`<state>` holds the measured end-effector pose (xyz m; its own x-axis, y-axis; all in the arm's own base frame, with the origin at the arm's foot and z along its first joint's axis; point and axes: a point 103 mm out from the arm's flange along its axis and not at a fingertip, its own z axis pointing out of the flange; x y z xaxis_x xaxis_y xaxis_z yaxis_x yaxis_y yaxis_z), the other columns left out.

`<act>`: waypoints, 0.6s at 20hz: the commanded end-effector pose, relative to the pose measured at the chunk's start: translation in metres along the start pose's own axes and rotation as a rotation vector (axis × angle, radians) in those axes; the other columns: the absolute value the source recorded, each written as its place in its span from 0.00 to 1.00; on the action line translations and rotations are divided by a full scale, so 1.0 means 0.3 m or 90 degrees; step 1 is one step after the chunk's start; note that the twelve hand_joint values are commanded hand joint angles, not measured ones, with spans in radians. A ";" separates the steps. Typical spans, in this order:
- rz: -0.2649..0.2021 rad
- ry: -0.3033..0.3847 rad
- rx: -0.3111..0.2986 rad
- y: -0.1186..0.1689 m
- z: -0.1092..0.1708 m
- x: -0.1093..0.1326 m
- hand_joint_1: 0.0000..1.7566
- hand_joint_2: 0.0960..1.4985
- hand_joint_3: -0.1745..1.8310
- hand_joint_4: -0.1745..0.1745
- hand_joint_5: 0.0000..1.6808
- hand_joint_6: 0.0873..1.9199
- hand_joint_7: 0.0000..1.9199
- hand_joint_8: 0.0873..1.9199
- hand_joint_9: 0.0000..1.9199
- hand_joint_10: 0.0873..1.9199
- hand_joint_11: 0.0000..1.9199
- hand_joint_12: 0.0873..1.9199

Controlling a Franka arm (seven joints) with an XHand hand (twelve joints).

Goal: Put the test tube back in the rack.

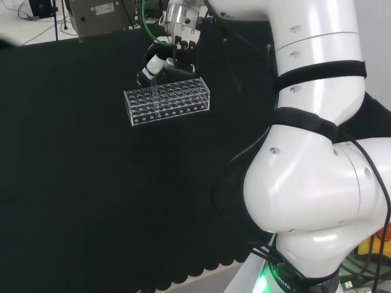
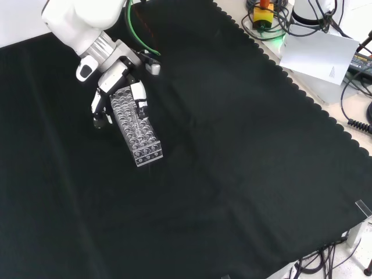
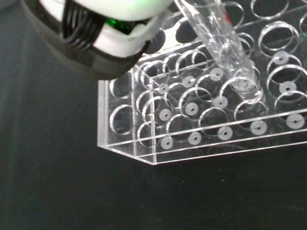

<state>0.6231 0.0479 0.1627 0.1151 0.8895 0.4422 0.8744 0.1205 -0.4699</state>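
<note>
Black cloth (image 2: 244, 174) w/ scalloped edge; clear rack (image 2: 136, 129) on it.

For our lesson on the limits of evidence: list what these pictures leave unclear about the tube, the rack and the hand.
1. Wrist view: the tube top is cut off by the edge, so the grip on it is unseen.
2. Head view: the tube is too faint against the rack to tell how deep it sits.
3. Front view: the hand covers part of the rack; the tube cannot be made out.
</note>
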 end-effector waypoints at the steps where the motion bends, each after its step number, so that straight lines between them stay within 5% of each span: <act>1: -0.037 0.006 -0.038 -0.044 -0.073 0.047 0.56 0.36 0.30 0.49 0.20 0.22 0.09 0.45 0.43 0.00 0.18 0.76; 12: -0.092 -0.028 -0.136 -0.220 -0.325 0.199 0.52 0.37 0.28 0.50 0.20 0.13 0.06 0.44 0.39 0.00 0.15 0.78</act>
<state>0.6250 0.0487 0.2450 0.0177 0.8857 0.4639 0.9370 0.1472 -0.3168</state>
